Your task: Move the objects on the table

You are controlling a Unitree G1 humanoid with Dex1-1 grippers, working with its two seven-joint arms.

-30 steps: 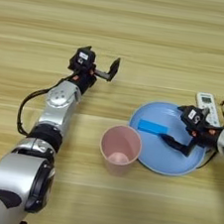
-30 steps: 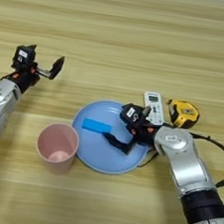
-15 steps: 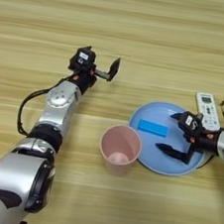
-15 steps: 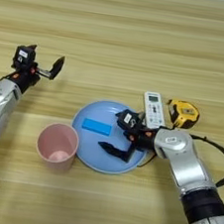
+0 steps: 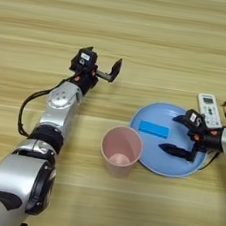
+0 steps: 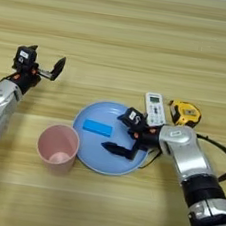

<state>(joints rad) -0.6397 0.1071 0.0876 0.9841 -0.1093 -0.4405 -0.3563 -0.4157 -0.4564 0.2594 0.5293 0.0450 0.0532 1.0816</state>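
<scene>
Flat bright-blue block (image 6: 97,128) lies on plate (image 6: 87,154); right claw (image 6: 122,134) spread beside.

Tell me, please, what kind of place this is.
Probably a robot test bench rather than a home. A bare wooden table carries an odd mix: a pink cup, a blue plate with a blue block on it, a white remote and a yellow tape measure.

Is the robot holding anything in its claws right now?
No. The right gripper is open above the plate, beside the blue block without touching it. The left gripper is open and empty.
</scene>
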